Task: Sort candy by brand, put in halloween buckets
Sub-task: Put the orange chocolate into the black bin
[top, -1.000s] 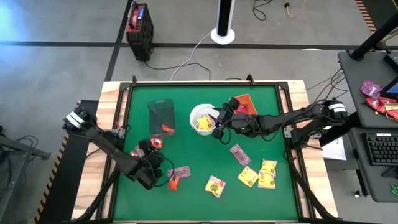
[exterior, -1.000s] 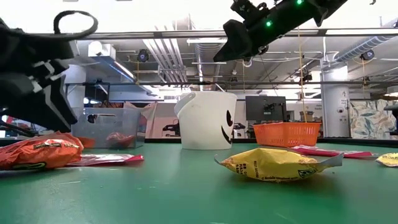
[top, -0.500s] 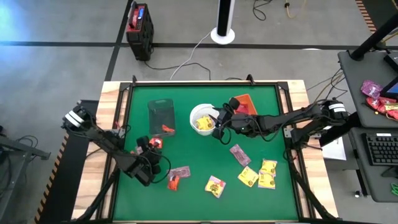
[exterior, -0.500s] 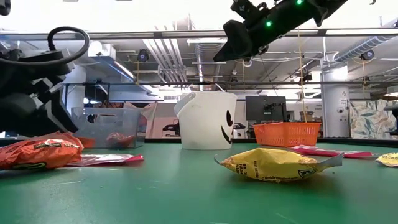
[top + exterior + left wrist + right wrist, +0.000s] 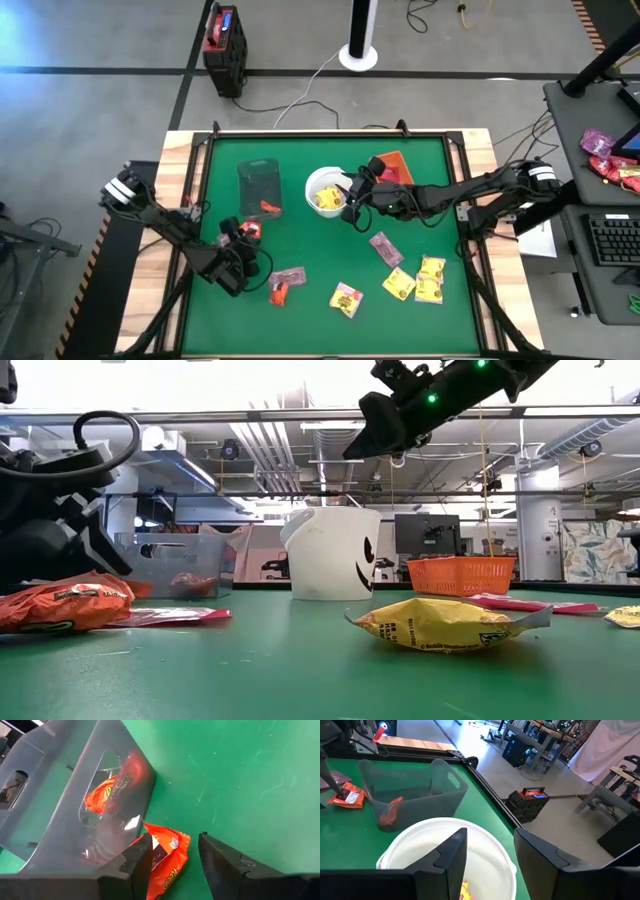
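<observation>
The left gripper (image 5: pixel 174 857) hung low over the mat with its fingers spread, pointing at a red-orange packet (image 5: pixel 165 855) that lay flat just outside the tub (image 5: pixel 75 805). The packet sat partly between the fingers, closer to one of them, and seemed to touch the tub's wall, though the wrist view was too oblique to be sure. A second red-orange packet (image 5: pixel 107 792) already lay inside the tub.

The main risk was a poor pinch: the packet was flat and slack, so closing fingers could skate over it or shove it against the tub and nudge the tub along. The offset also meant one finger might catch only the edge.

The right gripper (image 5: pixel 490 855) hovered over the white bucket (image 5: pixel 322 180), fingers apart and empty, with a yellow packet (image 5: pixel 327 199) lying in the bucket below. More yellow and pink packets lay scattered on the mat's near side, well apart from both grippers, and the orange tray (image 5: pixel 396 165) stood just beyond the right arm.
</observation>
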